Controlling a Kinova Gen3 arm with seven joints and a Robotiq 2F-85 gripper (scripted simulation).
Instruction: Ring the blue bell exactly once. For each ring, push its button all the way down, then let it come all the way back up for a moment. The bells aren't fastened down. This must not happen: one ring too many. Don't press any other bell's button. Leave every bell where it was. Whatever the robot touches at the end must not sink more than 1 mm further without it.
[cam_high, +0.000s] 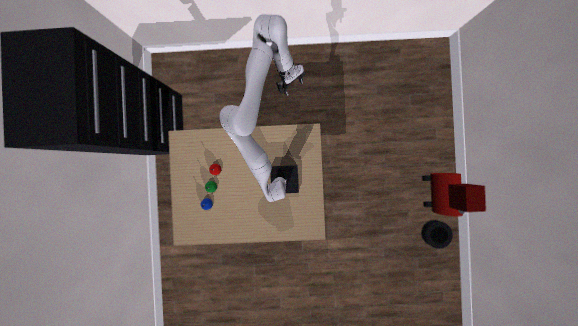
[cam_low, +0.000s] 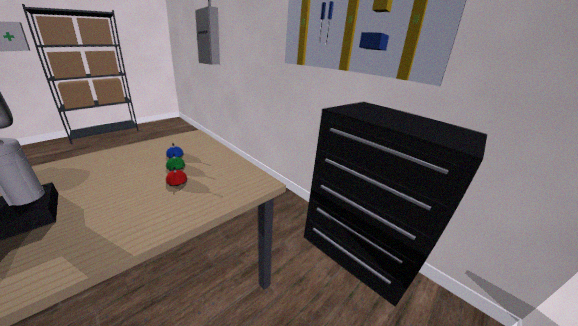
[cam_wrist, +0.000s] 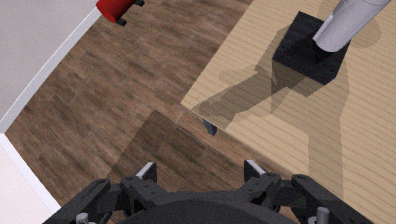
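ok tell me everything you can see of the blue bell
The blue bell is a small glossy dome with a tiny button on top, standing upright on the wooden table. It sits at one end of a straight row of three, next to the green bell, with the red bell at the other end; whether it touches the green one is too small to tell. It casts thin shadows on the table. Nothing presses it: the hand is open and empty, out over the floor beyond the table's edge.

Blue bell (cam_high: 206, 203) — small dome, upright on the table — ends the row.
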